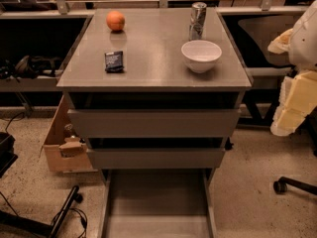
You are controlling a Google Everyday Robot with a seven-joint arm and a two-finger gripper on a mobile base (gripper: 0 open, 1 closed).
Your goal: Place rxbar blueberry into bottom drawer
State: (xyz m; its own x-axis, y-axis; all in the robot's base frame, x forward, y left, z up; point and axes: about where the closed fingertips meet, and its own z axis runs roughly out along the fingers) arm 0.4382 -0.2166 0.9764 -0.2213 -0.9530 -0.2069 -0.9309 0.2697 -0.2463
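The rxbar blueberry [114, 61] is a small dark flat bar with pale lettering. It lies on the left part of the grey cabinet top [153, 43]. The bottom drawer [158, 202] is pulled out toward me, and its wide grey floor is bare. The two shallower drawers above it [153, 123] stick out only a little. My gripper is in view and open. Its white and cream shape shows at the right edge, away from the bar.
An orange ball [115, 20] sits at the back left of the top, a metal can [197, 20] at the back right, and a white bowl [201, 55] in front of the can. A cardboard box [64, 143] stands left of the cabinet. A chair castor [282, 185] is at right.
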